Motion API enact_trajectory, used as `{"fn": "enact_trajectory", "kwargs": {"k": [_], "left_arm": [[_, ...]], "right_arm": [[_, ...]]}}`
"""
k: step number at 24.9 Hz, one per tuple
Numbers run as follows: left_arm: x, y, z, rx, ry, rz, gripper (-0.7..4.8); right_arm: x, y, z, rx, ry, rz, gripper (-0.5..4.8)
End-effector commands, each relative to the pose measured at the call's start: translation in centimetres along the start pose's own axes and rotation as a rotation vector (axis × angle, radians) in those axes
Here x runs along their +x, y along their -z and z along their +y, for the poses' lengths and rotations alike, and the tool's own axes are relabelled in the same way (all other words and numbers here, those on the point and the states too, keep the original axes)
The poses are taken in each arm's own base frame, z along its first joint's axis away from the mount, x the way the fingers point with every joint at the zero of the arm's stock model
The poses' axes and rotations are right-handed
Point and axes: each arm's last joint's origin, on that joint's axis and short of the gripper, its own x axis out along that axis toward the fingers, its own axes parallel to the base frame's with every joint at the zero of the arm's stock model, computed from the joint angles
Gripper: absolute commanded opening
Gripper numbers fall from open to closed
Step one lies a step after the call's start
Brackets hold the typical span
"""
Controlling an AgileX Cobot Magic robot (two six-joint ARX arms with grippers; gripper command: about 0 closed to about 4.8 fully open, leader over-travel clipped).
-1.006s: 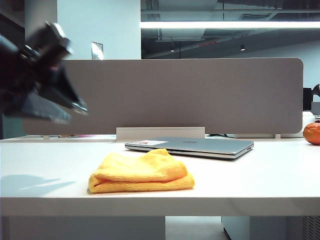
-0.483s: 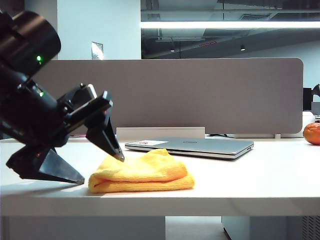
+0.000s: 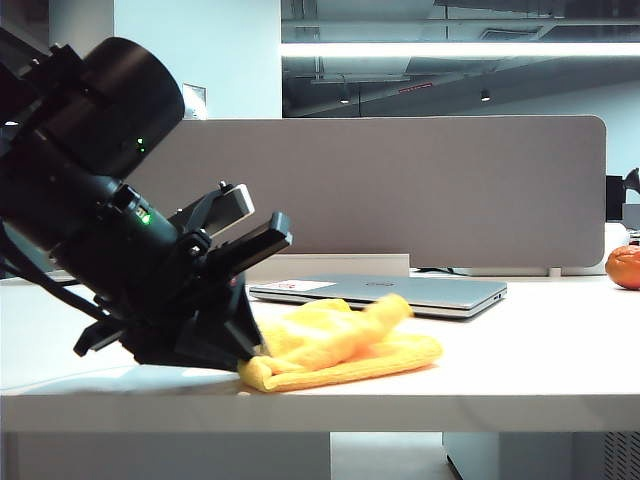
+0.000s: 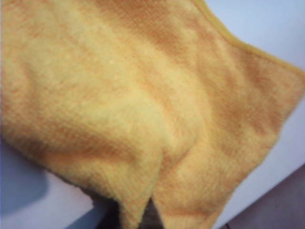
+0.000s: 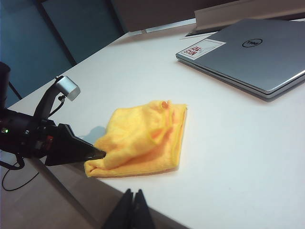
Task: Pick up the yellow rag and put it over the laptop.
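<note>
The left claw [image 3: 250,345] is closing on the near edge of the yellow rag [image 3: 340,345], low on the worktop [image 3: 520,350]; the laptop [image 3: 400,292] lies just beyond the rag. The right claw [image 5: 132,202] (pressed together) hangs well apart.

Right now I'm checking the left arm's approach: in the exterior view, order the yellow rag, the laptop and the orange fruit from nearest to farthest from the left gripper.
1. Yellow rag: at the left gripper, near the table's front edge.
2. Laptop: closed, behind the rag toward the divider.
3. Orange fruit: far right edge.
</note>
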Motion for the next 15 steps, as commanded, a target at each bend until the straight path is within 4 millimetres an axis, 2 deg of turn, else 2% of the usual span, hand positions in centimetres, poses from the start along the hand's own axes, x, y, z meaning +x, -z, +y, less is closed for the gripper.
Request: {"fn": "enact_trajectory", "kwargs": {"k": [1,4,8,9,11,13,15], "left_arm": [[-0.2,-1.2,-0.7,0.019,0.054,-0.125,-0.06],[-0.4,-3.2,-1.9,0.045,0.173,-0.242,-0.06],[-1.3,-8.6,-5.0,0.083,0.288,-0.389,-0.06],[-1.5,-9.5,-5.5,0.091,0.299,-0.414,-0.06],[-2.3,-12.2,-6.8,0.115,0.266,-0.487,-0.06],[-2.9,-13.9,-7.5,0.160,0.204,-0.535,-0.06],[-3.0,-17.0,-8.8,0.231,0.164,-0.588,-0.06]], "right_arm": [[0.0,0.0,0.0,-0.003,-0.001,-0.008,-0.01],[0.0,0.0,0.0,-0.002,-0.001,-0.008,-0.01],[0.0,0.0,0.0,-0.002,-0.002,-0.008,-0.01],[0.0,0.0,0.0,-0.002,-0.002,-0.008,0.00],[0.0,0.0,0.0,-0.002,-0.002,-0.008,0.00],[0.0,0.0,0.0,-0.002,-0.001,-0.008,-0.01],[0.0,0.0,0.0,-0.002,-0.002,-0.008,-0.01]]}}
